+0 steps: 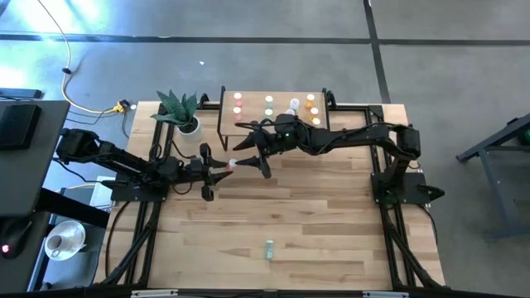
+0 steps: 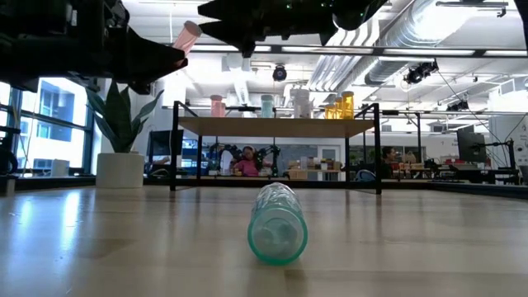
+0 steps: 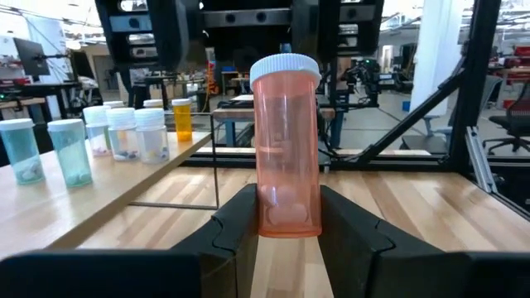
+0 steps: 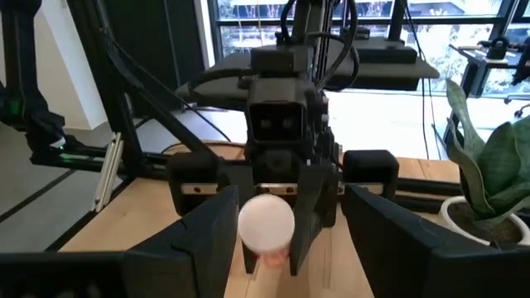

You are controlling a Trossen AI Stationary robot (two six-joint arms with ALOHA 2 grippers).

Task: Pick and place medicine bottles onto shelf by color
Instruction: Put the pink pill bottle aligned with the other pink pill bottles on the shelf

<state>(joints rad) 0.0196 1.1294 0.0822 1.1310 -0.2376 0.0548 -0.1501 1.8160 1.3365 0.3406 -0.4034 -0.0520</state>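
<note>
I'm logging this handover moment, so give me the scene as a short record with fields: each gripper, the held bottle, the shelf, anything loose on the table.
left gripper: fingers shut on the pink bottle, lifted above the table in front of the shelf
right gripper: fingers open, facing the left gripper, one on either side of the pink bottle's white cap
shelf: holds pink, green, clear and orange bottles in separate groups
loose item: green bottle lying on its side on the table, near edge
bystander objects: potted plant beside the shelf
</note>
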